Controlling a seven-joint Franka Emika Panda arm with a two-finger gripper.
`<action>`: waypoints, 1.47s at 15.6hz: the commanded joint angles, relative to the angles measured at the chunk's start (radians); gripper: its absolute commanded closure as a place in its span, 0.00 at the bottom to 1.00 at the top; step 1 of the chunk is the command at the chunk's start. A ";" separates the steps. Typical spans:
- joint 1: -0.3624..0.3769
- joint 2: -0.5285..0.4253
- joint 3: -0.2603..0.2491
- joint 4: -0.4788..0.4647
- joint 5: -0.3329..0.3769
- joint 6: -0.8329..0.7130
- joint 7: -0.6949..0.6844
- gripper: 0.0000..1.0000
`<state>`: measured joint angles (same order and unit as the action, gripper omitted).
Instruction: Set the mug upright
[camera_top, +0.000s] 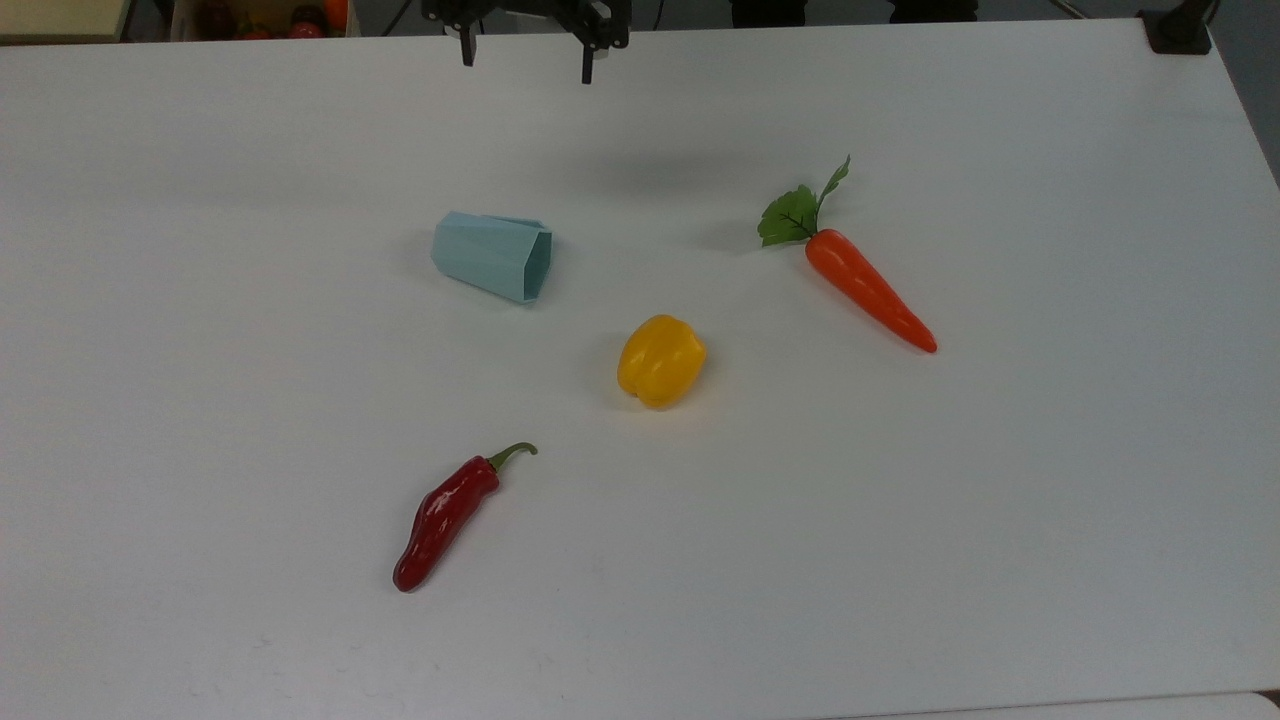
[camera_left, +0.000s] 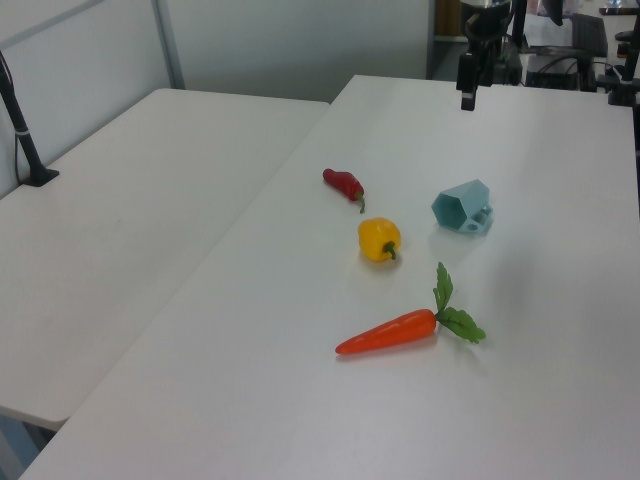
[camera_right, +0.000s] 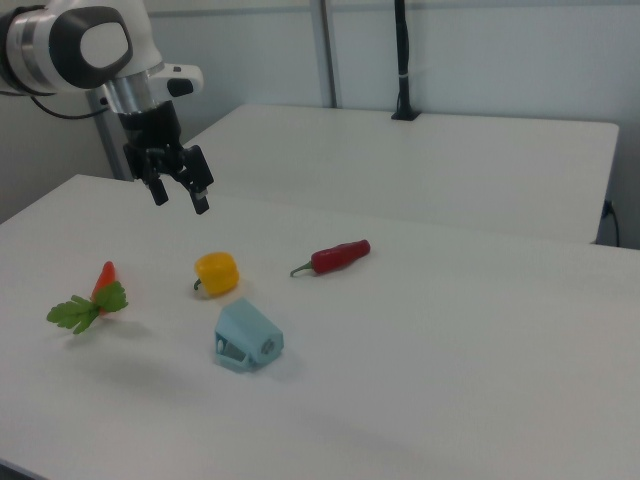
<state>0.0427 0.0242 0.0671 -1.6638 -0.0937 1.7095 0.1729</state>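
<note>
Mug (camera_top: 493, 256) on its side (pincer (camera_top: 527, 62) wide apart, empty-fingered)

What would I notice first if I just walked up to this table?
Probably the bright toy vegetables on the white table: an orange carrot at the top view's right, a yellow pepper in the middle and a red chili nearer the bottom. Next, the pale blue mug lying on its side, with the open gripper hanging above the table's far edge.

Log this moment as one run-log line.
pale blue-green faceted mug: on its side, untouched | gripper: open, raised above the white table, apart from mug | upright step: not yet done
</note>
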 joint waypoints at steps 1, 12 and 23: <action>-0.004 -0.029 -0.004 -0.027 0.019 -0.025 -0.026 0.00; 0.014 0.028 0.003 -0.028 0.002 -0.021 -0.015 0.00; 0.144 0.256 0.006 -0.024 -0.331 -0.037 0.275 0.00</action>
<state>0.1414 0.2247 0.0789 -1.7022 -0.3452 1.7079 0.3435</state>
